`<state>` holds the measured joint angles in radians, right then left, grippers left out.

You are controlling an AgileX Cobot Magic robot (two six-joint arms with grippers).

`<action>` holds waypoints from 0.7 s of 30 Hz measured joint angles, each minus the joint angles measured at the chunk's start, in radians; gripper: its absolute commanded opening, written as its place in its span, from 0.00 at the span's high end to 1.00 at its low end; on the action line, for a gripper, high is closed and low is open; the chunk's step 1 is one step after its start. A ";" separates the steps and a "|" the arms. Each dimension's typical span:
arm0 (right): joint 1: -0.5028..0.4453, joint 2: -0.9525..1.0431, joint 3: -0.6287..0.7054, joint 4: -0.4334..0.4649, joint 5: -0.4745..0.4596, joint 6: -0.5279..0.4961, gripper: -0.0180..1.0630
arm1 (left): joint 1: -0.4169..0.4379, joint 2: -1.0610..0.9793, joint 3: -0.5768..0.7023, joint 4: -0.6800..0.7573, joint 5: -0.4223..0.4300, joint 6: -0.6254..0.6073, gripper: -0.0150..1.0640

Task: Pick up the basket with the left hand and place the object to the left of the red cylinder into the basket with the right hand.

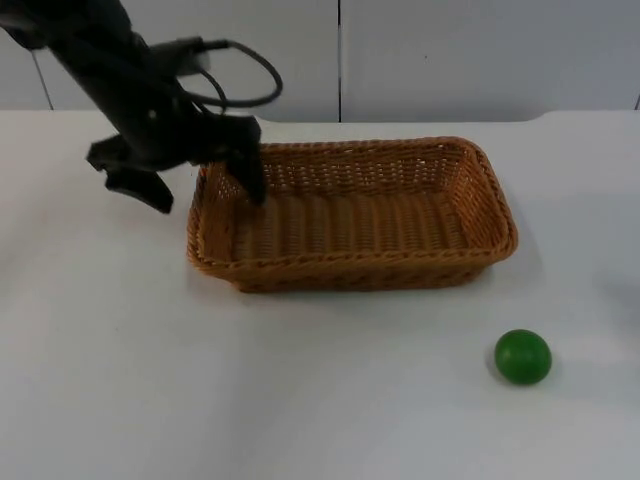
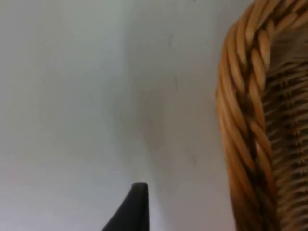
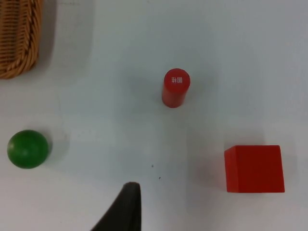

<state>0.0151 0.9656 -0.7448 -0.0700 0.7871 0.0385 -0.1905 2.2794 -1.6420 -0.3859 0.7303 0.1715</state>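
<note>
The left gripper sits at the upper left of the top view, right at the left end of the wicker basket. Its fingers are spread: one dips inside the basket's left rim, the other hangs outside it over the white table, so the rim runs between them. Nothing is pinched yet, and the basket rests flat on the table in the middle of the frame. From the left wrist camera, the braided rim looms close, with a black fingertip over bare table beside it.

Lower right in the top view lies the green ball, in front of the basket and apart from it. The right wrist camera looks down on that ball, the upright red cylinder and a red cube, all well apart, with the basket's corner nearby. The right gripper hovers above them; it is spread.
</note>
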 measured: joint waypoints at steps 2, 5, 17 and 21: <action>0.000 0.000 0.000 0.000 -0.002 0.000 0.01 | -0.016 0.024 0.000 0.000 -0.024 -0.012 0.10; 0.000 0.000 0.000 0.000 -0.002 0.000 0.01 | -0.024 0.044 0.000 0.000 -0.042 -0.016 0.14; 0.000 0.000 0.000 0.000 -0.008 0.000 0.01 | -0.027 0.067 -0.004 -0.045 -0.067 -0.037 0.97; 0.000 0.000 0.000 0.000 -0.008 0.000 0.01 | -0.023 0.067 -0.006 -0.063 -0.070 -0.073 0.99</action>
<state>0.0151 0.9656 -0.7448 -0.0700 0.7787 0.0385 -0.2137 2.3463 -1.6482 -0.4485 0.6603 0.0990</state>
